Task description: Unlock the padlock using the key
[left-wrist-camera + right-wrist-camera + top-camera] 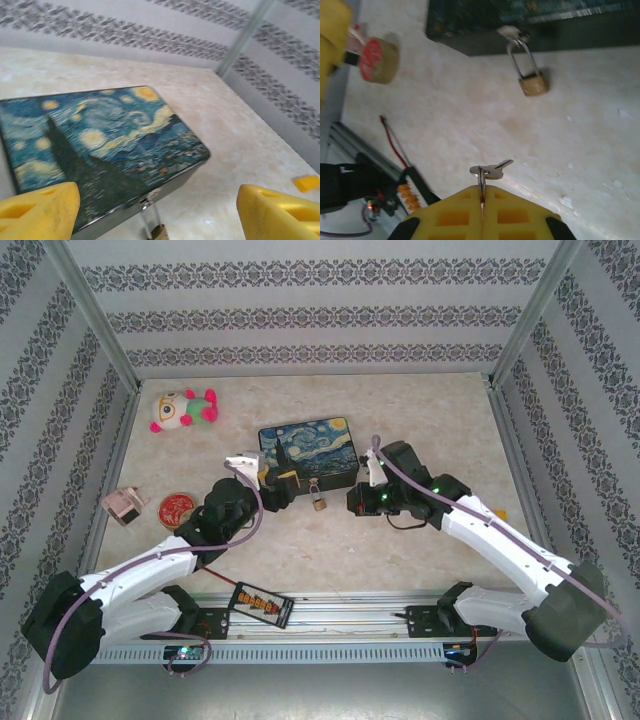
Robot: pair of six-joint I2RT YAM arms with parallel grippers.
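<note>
The small brass padlock point(318, 502) hangs by its thin shackle from the hasp on the front of the starry-night tin box point(305, 448). My left gripper point(283, 484) is just left of the padlock, at the box's front edge. It is open, and its yellow fingers point(35, 207) stand wide apart. My right gripper point(354, 502) hovers to the right of the padlock, shut on the ring of a silvery key point(493, 170). The key sticks out past my right gripper point(482, 192), well short of the padlock point(533, 83).
A roll of tape with a red label and a small pink object point(122, 505) lie at the left. A plush toy point(183, 410) sits at the back left. A black pad with orange buttons point(262, 602) rests on the front rail. A small orange piece point(306, 183) lies right of the box.
</note>
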